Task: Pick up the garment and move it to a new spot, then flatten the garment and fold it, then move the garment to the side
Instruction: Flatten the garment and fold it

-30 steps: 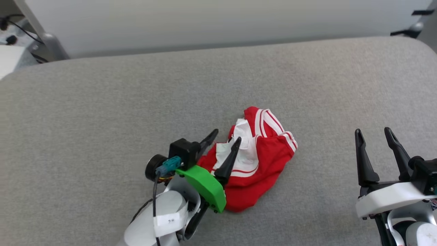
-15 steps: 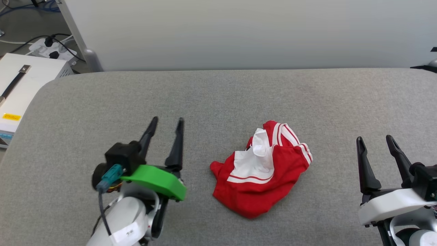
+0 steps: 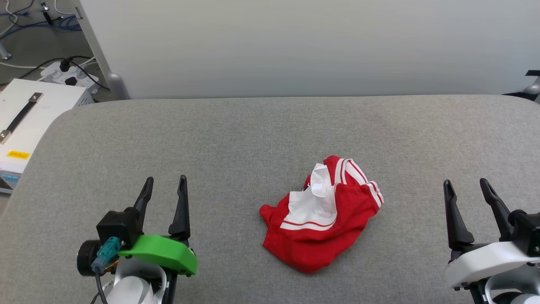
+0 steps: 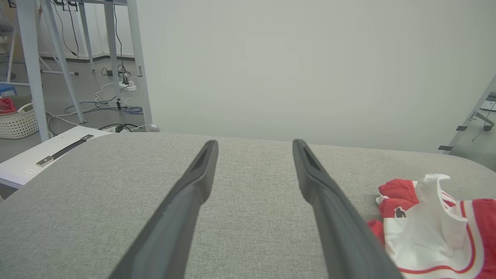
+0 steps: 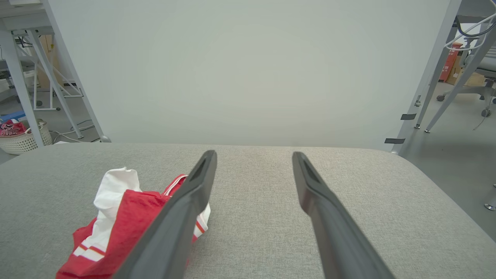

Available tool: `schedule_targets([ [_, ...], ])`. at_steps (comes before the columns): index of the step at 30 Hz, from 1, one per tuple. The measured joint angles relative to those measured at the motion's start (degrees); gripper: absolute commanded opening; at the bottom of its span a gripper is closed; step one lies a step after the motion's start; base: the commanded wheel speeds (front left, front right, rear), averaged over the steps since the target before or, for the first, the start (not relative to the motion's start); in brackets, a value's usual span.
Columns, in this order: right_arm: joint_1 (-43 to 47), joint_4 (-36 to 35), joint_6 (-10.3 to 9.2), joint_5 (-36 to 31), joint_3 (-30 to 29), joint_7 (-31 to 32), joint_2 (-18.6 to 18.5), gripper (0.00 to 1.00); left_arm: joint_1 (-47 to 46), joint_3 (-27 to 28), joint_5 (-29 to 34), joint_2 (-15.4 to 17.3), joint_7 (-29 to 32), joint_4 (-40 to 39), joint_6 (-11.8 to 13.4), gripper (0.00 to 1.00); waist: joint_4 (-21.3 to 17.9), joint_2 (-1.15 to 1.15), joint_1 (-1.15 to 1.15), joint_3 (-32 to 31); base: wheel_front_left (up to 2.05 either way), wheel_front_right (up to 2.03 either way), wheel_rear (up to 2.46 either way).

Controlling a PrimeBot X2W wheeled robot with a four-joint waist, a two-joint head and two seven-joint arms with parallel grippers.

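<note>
The crumpled red soft jersey T-shirt with white sleeves lies on the grey padded table between your left gripper and right gripper, both spread wide and empty. Likely light and floppy: pinch the raised white fold.

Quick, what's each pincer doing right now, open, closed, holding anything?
Left pincer: open, holding nothing.
Right pincer: open, holding nothing; the garment lies untouched between them.
</note>
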Motion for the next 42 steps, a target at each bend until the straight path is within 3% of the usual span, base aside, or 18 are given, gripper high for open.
schedule_targets([
  [13, 0.07, -0.10, -0.01, 0.20, -0.14, 0.53, 0.00, 1.00, -0.47, -1.49, 0.48, 1.44, 2.07, 0.02, -0.52, 1.00, 0.48, 0.00, 0.00, 0.47, 0.00, 0.00, 0.00],
  [19, 0.09, -0.07, 0.00, 0.63, -0.37, 1.02, 0.01, 1.00, -7.37, -6.32, 0.38, 0.78, 10.77, -0.10, -4.23, 1.00, 1.06, 0.00, 0.00, 2.02, 0.00, 0.00, 0.00],
  [31, -1.81, 0.32, 0.00, 0.66, 0.59, 1.03, 0.00, 1.00, -24.80, -16.11, -2.94, -8.42, 25.99, 5.64, -12.25, 1.00, 0.56, 0.00, 0.00, 6.54, 0.00, 0.00, 0.00],
  [42, -2.76, 2.43, 0.00, 2.66, 1.13, 0.29, 0.01, 1.00, -29.90, -21.07, -5.92, -9.72, 39.27, 17.50, -14.28, 1.00, -3.77, 0.00, 0.01, 9.29, 0.00, 0.00, 0.00],
])
